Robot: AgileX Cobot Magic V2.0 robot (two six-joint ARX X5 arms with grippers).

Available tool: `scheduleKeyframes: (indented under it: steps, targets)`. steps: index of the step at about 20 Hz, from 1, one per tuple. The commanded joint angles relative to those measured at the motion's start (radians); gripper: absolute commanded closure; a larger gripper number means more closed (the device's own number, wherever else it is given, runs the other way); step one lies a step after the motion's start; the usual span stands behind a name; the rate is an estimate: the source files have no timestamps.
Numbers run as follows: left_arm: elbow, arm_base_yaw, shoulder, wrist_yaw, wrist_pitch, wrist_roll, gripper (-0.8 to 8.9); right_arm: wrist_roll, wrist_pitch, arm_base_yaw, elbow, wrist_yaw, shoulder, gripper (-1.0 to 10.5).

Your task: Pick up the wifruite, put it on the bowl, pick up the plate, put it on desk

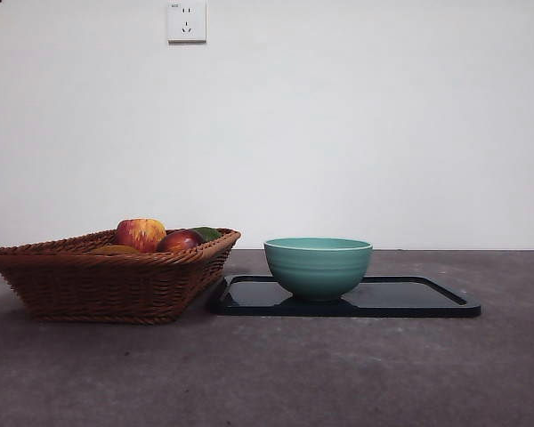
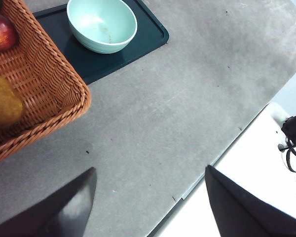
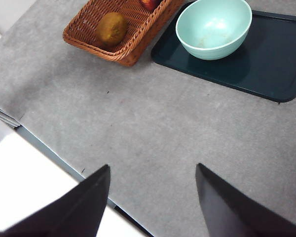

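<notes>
The brown wifruite (image 3: 111, 28) lies in the wicker basket (image 3: 133, 49), close to one of its corners; it also shows in the left wrist view (image 2: 4, 103). The teal bowl (image 1: 318, 267) stands empty on a glossy black tray (image 1: 409, 298) right of the basket. That tray is the only plate-like thing I see. My left gripper (image 2: 150, 170) hangs open over the desk (image 1: 276, 374) near its edge, well off from the basket. My right gripper (image 3: 153, 165) is open too, above bare desk, some way short of the bowl (image 3: 214, 27).
The basket (image 1: 98, 285) also holds a red-and-yellow apple (image 1: 141, 233), a dark red fruit (image 1: 180, 241) and something green behind it. The basket's corner nearly touches the tray. A white wall with a socket (image 1: 186, 21) closes off the back.
</notes>
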Motion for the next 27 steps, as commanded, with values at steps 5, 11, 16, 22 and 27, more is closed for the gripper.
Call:
scheduleKeyframes:
  steps: [5, 11, 16, 22, 27]
  targets:
    - [0.01, -0.005, 0.005, 0.006, 0.004, 0.01, 4.7, 0.143, 0.108, 0.005, 0.03, 0.08, 0.093, 6.7]
    - [0.01, -0.005, 0.005, 0.006, 0.005, 0.011, 4.7, 0.099, 0.195, -0.015, 0.212, 0.115, 0.429, 6.3]
    - [0.01, -0.005, 0.005, 0.006, 0.004, 0.011, 4.7, 0.032, 0.194, -0.076, 0.417, 0.114, 0.73, 6.3]
    - [0.01, -0.005, 0.005, 0.006, 0.004, 0.011, 4.7, -0.012, 0.214, -0.13, 0.558, 0.115, 0.993, 6.3]
    - [0.01, -0.005, 0.005, 0.006, 0.004, 0.011, 4.7, -0.019, 0.33, -0.133, 0.559, 0.111, 1.152, 6.3]
